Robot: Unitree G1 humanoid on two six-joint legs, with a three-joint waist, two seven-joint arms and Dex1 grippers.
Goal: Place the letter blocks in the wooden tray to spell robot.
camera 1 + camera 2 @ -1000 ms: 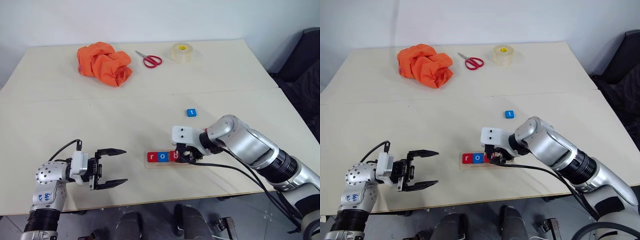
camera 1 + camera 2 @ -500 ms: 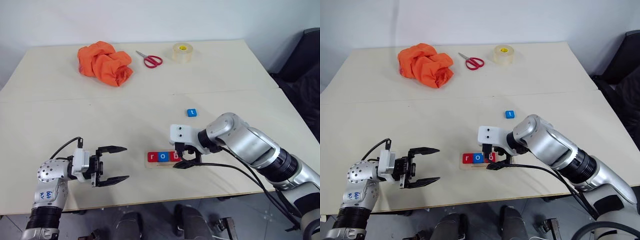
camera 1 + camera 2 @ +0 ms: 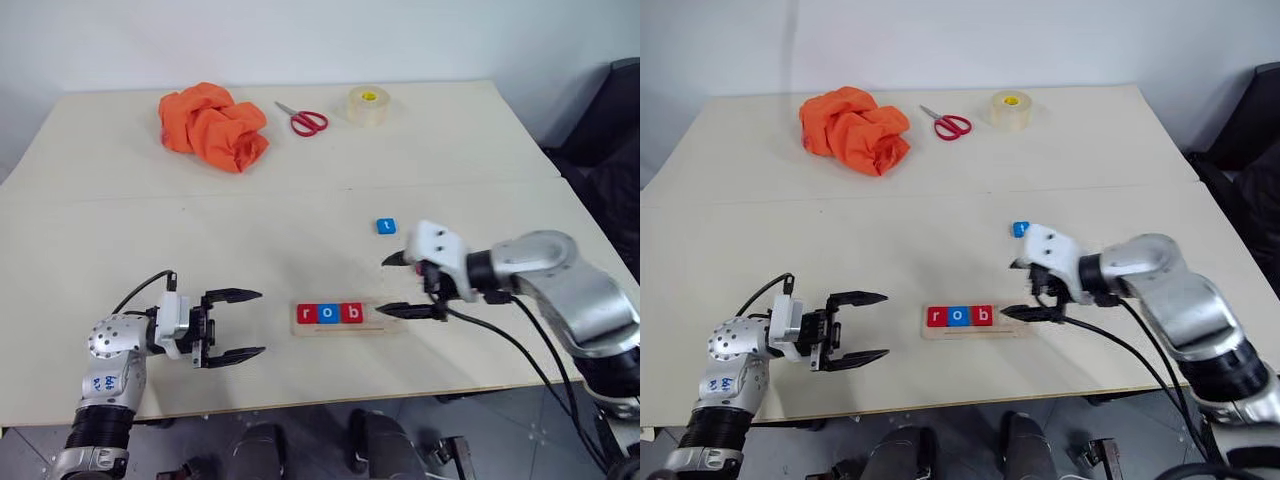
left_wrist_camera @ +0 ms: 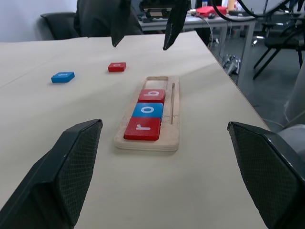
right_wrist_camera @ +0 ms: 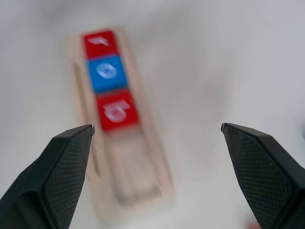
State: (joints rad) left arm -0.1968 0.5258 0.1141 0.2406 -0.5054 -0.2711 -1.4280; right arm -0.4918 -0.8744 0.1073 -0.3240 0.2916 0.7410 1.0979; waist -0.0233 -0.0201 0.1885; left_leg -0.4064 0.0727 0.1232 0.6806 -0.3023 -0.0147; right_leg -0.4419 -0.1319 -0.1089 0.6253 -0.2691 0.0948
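The wooden tray [image 3: 340, 315] is lying near the front edge of the worktop [image 3: 300, 200], carrying three letter blocks side by side at its left end: a red "r" [image 3: 306, 313], a blue "o" [image 3: 328, 313] and a red "b" [image 3: 350, 313]. Its right part is sitting bare.

A blue "t" block [image 3: 386, 226] is resting on the worktop beyond the tray. The left wrist view is showing something the head views are hiding behind the right arm: a second loose red block [image 4: 116, 67], lying near the blue one [image 4: 63, 76], its letter too small to read.

The right gripper [image 3: 408, 286] is hovering just off the tray's right end, its fingers [image 3: 412, 312] spread wide and gripping nothing. In the right wrist view the tray [image 5: 119, 124] is appearing blurred between the two fingers.

The left gripper [image 3: 236, 324] is hanging level to the left of the tray, apart from it, pointing toward it with fingers [image 3: 232, 295] wide apart and empty.

At the far side of the worktop, a crumpled orange cloth [image 3: 213, 126], red-handled scissors [image 3: 302, 119] and a roll of tape [image 3: 365, 104] are lying.
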